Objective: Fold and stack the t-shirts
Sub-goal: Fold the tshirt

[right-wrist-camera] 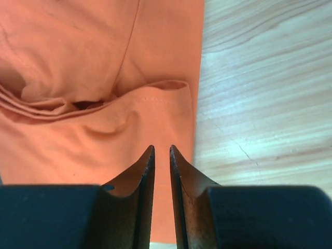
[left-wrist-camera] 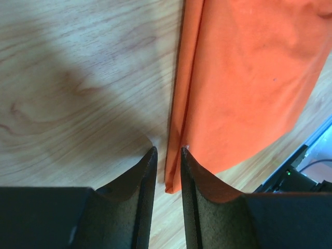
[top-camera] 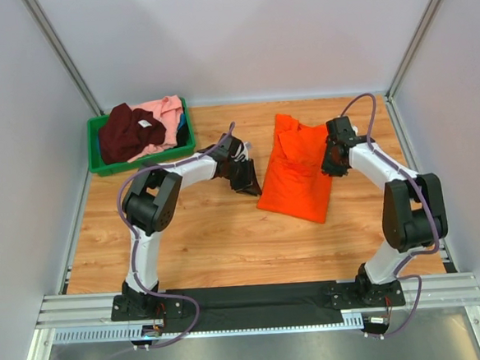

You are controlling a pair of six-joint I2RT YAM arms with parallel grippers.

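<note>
Between left pincer [left-wrist-camera: 168, 149] and right pincer [right-wrist-camera: 162, 147], both slightly parted, empty, the orange t-shirt [top-camera: 297, 172] runs near-to-far.

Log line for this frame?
orange t-shirt: folded | left gripper: slightly open, empty, at its edge | right gripper: slightly open, empty, over it | maroon t-shirt, pink t-shirt: in green bin

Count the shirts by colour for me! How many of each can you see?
Orange t-shirt: 1
Maroon t-shirt: 1, in the green bin
Pink t-shirt: 1, in the bin too
Total: 3 shirts. A bluish scrap in the bin is too hidden to count.
</note>
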